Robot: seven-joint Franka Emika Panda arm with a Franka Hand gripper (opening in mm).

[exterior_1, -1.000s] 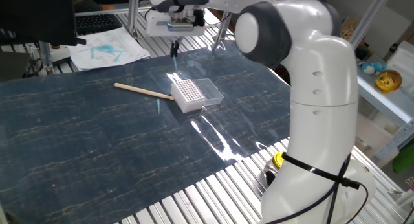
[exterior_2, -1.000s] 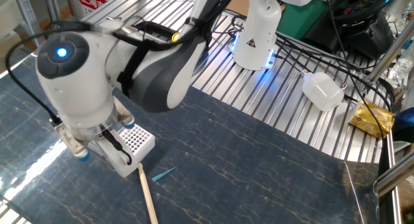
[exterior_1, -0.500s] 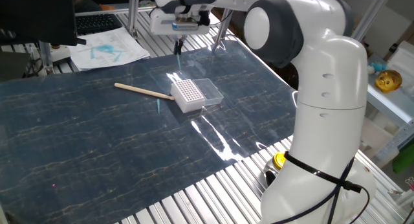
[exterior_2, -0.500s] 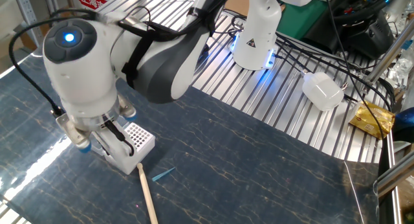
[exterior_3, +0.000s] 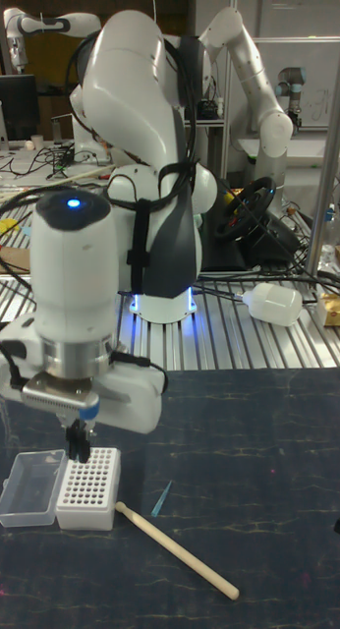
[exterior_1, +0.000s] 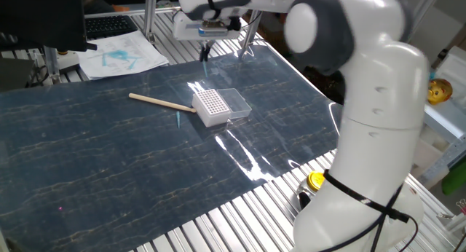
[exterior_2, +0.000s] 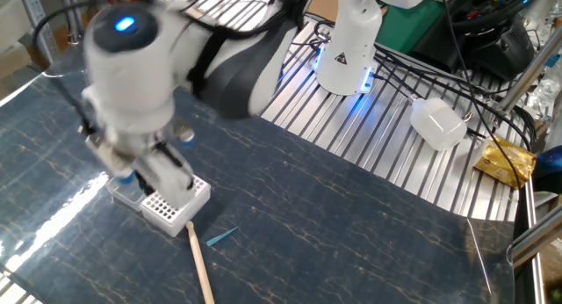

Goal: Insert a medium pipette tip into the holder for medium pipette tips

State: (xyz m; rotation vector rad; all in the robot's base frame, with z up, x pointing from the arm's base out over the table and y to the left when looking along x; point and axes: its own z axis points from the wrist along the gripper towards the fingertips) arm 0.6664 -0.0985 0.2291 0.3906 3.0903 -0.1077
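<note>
- Teal-blue plastic, one medium pipette tip [exterior_3: 162, 498] lies flat on the dark mat, just beside the holder for medium pipette tips [exterior_3: 88, 487], at its 3 o'clock in the tall view.
- It also sits near the wooden stick [exterior_3: 177, 549].
- The gripper [exterior_3: 80, 447] hangs over the holder's grid; it is narrow, and holding another tip.
- I think the tip to insert is already picked up.
- The next move needs the claw to line its tip up with the holder, come down, and put it in gently.

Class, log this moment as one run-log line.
gripper: above holder, narrow, holding a pipette tip | other pipette tip: on mat beside wooden stick, not inserted
</note>
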